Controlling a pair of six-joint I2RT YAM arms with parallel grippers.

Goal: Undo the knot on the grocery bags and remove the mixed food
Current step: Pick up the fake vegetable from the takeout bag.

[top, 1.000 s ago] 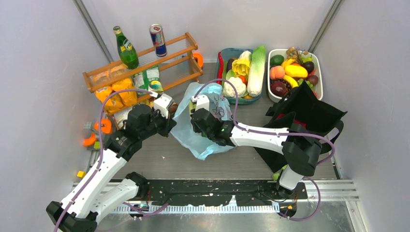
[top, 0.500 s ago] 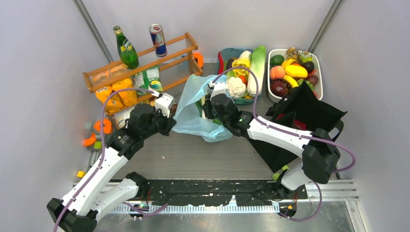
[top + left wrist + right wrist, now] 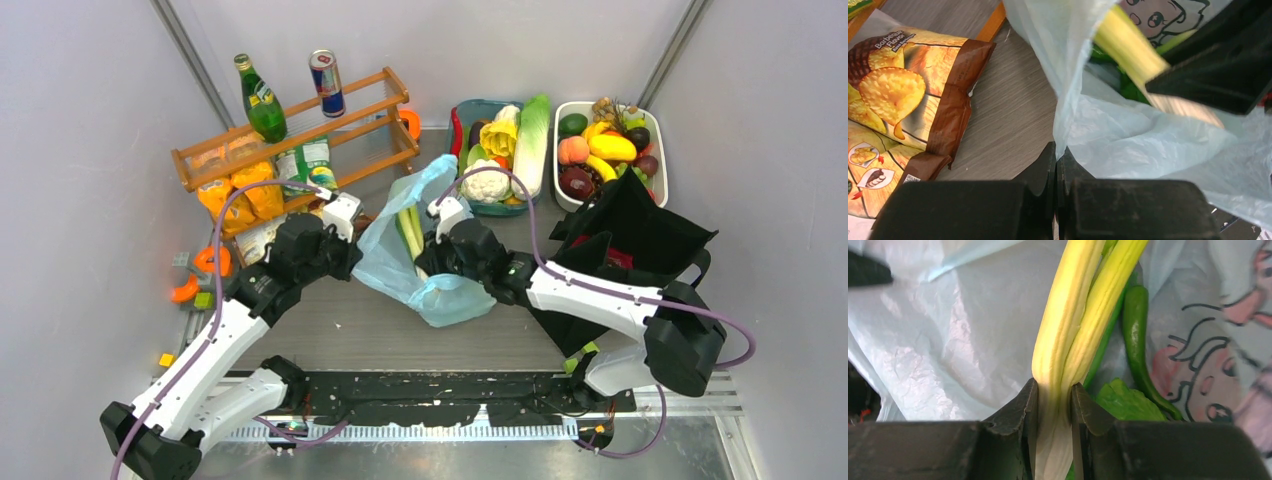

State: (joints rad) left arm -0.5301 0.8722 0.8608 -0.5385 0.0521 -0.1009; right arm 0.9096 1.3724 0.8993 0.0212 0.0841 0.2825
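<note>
Bare worktop (image 3: pixel 340 325) lies open at lower centre, hemmed in by the rack (image 3: pixel 290 125) at upper left and the black tote (image 3: pixel 640 235) at right. Both arms reach inward to the light-blue bag (image 3: pixel 385 262) at centre. The left fingers (image 3: pixel 1040 167) are pressed together on its rim. The right fingers (image 3: pixel 1020 410) clamp the leek (image 3: pixel 1073 315), which lies in the bag's mouth beside a green chilli (image 3: pixel 1135 335).

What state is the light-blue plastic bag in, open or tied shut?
Open. The light-blue plastic bag gapes; the left gripper pinches its edge, and the right gripper grips a leek rising out of it.
</note>
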